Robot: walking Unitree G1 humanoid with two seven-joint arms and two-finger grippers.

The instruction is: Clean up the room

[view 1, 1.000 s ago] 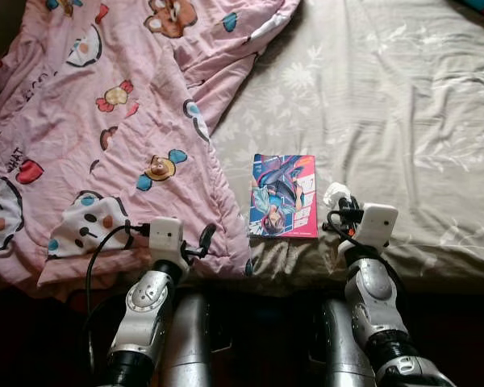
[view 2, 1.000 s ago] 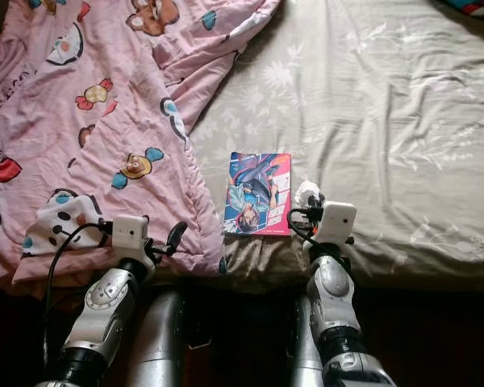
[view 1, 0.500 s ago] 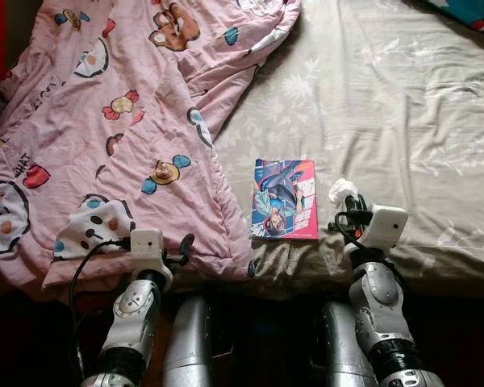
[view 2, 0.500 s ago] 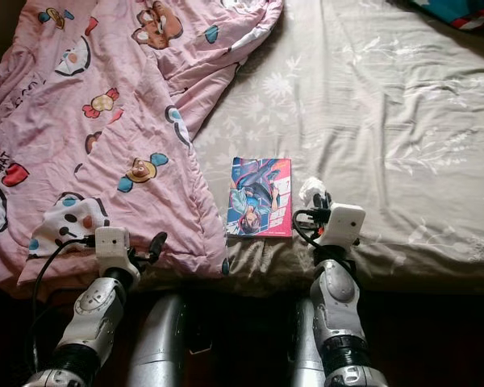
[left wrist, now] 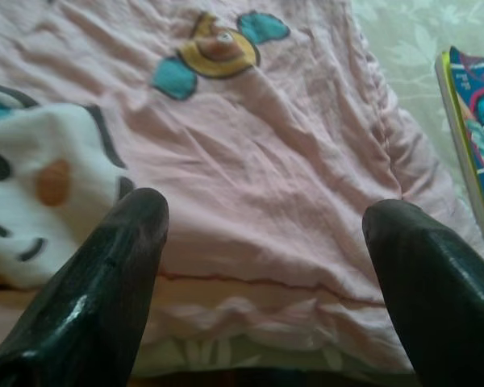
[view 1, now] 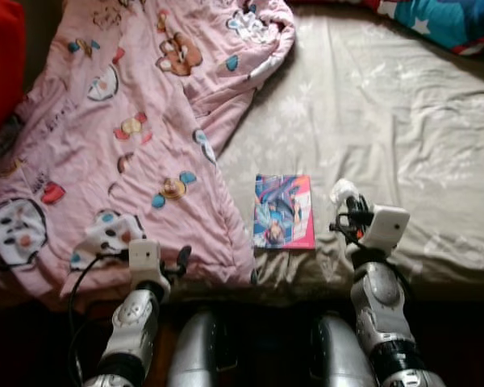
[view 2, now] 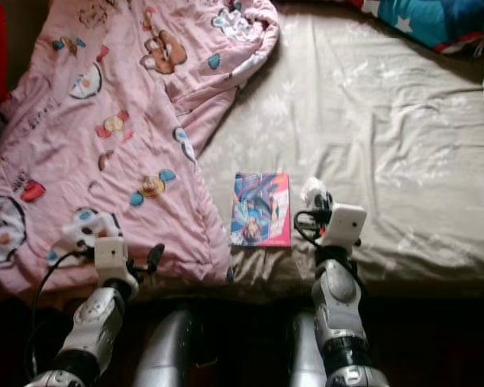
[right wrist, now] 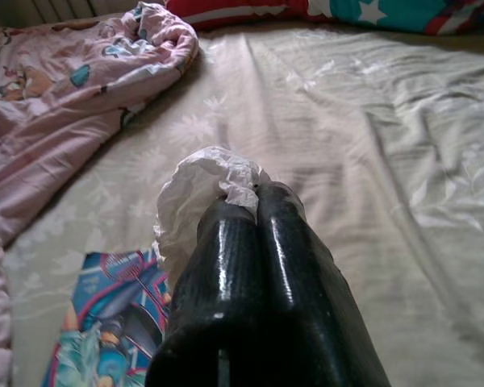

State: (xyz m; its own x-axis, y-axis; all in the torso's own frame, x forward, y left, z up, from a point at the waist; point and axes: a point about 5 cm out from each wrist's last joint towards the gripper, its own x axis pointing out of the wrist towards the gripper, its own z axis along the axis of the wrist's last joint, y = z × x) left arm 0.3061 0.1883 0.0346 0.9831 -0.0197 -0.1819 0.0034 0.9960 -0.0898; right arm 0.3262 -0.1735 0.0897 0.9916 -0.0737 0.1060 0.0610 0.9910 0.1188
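The right gripper [right wrist: 254, 201] pinches a crumpled white tissue [right wrist: 202, 189] between closed fingers, held well above the bed [view 1: 403, 121] near its front edge, beside a colourful book [view 1: 283, 211] lying flat on the beige sheet. The left gripper [left wrist: 258, 234] hovers with its fingers spread wide over the front edge of the pink cartoon-print blanket [view 1: 121, 145], gripping nothing.

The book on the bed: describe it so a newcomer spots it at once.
Start at the bed's beige sheet, near its front edge. The book lies flat there between the pink blanket and the right gripper, which pinches a white tissue. Its bright blue-and-pink illustrated cover stands out.
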